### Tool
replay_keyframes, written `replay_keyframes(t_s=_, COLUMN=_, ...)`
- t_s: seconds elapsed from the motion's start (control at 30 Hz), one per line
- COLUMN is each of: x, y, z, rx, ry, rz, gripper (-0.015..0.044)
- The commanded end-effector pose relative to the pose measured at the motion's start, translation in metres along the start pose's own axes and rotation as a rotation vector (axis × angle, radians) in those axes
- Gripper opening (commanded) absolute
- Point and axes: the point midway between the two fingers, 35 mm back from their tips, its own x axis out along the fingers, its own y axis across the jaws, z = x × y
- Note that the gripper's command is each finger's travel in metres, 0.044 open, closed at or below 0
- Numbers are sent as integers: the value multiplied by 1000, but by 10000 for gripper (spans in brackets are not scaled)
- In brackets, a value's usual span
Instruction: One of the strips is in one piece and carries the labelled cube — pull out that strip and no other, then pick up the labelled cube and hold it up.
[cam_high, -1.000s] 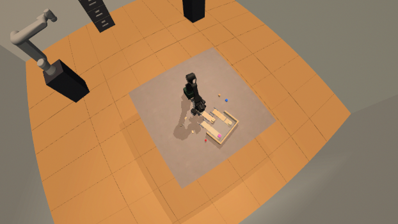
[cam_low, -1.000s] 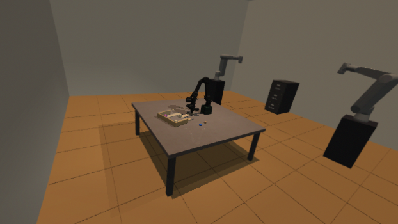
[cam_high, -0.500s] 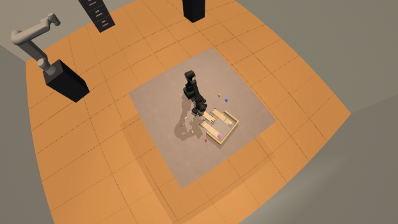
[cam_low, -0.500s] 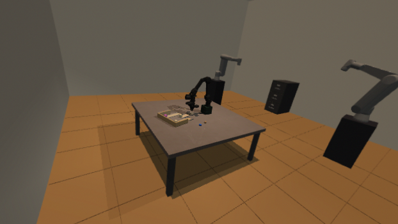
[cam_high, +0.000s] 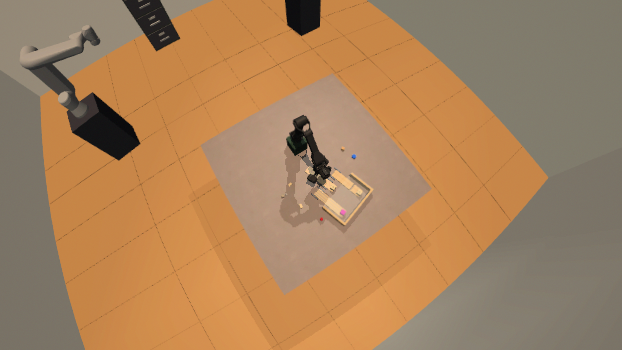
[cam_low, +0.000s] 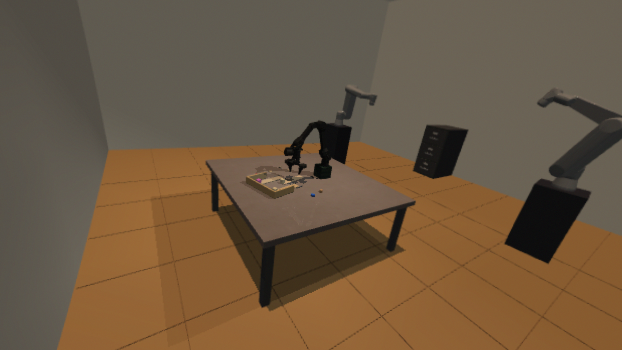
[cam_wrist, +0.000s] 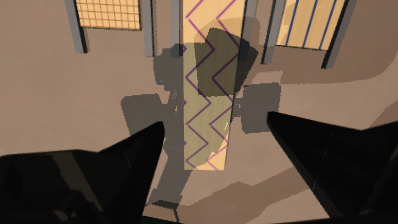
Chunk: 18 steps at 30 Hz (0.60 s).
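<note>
My gripper is open and empty. In the wrist view its fingers stand wide on either side of the near end of a pale strip with purple zigzags, the middle one, which sticks out farther than the others. A strip with an orange grid is on the left and a strip with blue lines on the right. In the top view a pink cube sits at the far end of the lower strip. Cube labels and any breaks in the strips cannot be made out.
A low wooden tray wall surrounds the strips' far ends. Grey guide rails flank the strips. A blue piece, an orange piece, a red piece and several pale pieces lie on the table.
</note>
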Motion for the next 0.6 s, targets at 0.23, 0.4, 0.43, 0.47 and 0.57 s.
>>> replay_keyframes(t_s=0.23, x=-6, y=-4, z=44, rx=2, ry=5, rz=0, gripper=440)
replay_keyframes(t_s=0.4, x=-9, y=-7, z=65, rx=2, ry=3, rz=0, gripper=440)
replay_keyframes(t_s=0.43, x=-9, y=-8, z=69, rx=2, ry=3, rz=0, gripper=440)
replay_keyframes(t_s=0.47, x=-10, y=-8, z=73, rx=2, ry=3, rz=0, gripper=440)
replay_keyframes(t_s=0.57, x=-12, y=-10, z=85, rx=2, ry=1, rz=0, gripper=440)
